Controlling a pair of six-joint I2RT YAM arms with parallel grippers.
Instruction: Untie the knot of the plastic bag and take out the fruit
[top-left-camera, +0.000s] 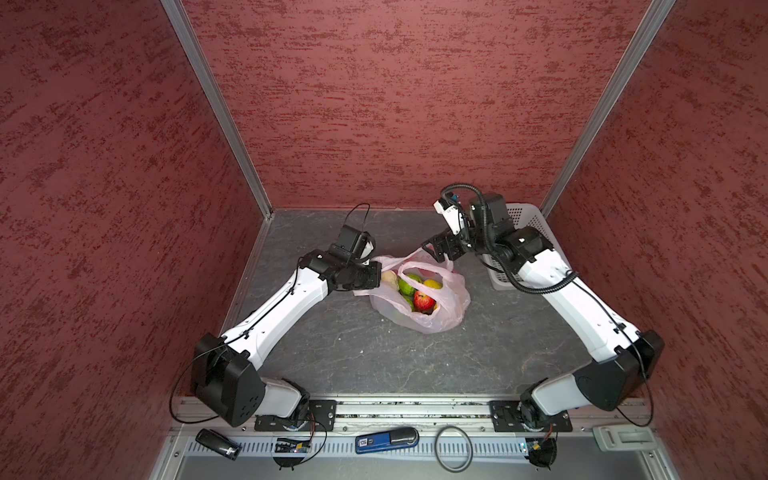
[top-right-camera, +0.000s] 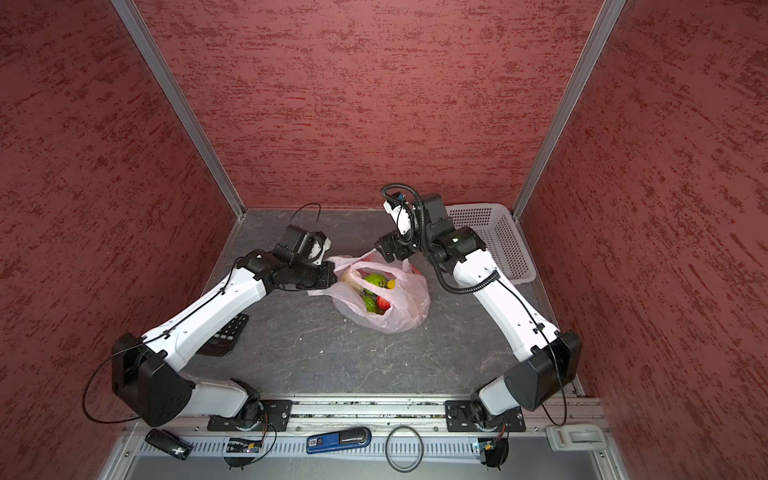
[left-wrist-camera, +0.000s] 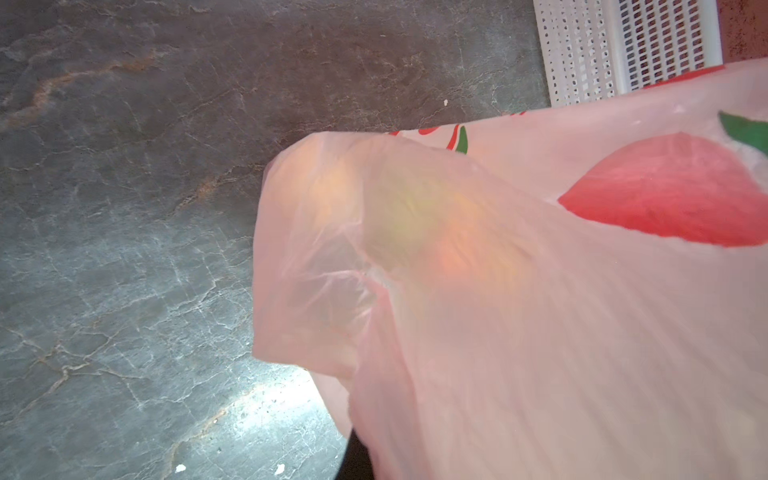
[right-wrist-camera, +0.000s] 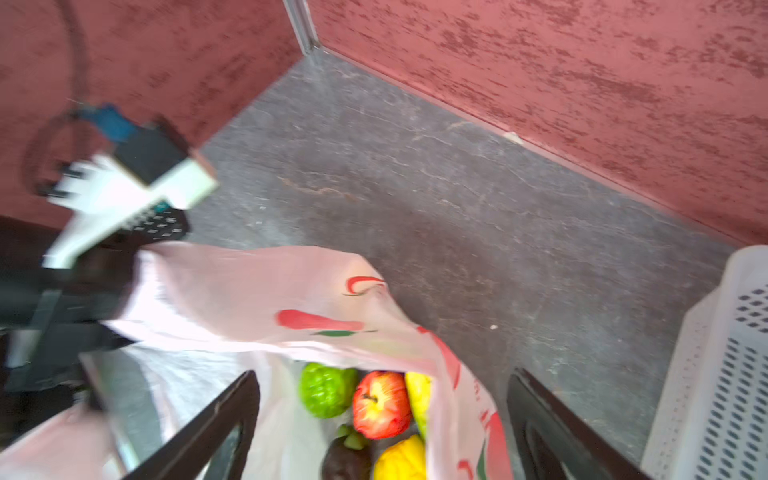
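The pale-pink plastic bag lies mid-table with its mouth wide open; the knot is out of view. Inside it the fruit shows: a red apple, a bumpy green one, a yellow one and a dark one. My left gripper is shut on the bag's left edge, and the plastic covers its jaws in the left wrist view. Over the bag's far rim hangs my right gripper, open and empty, straddling the mouth.
A white perforated basket stands at the back right, behind the right arm. A black keypad lies on the table under the left arm. Red walls close in three sides. A blue tool rests on the front rail.
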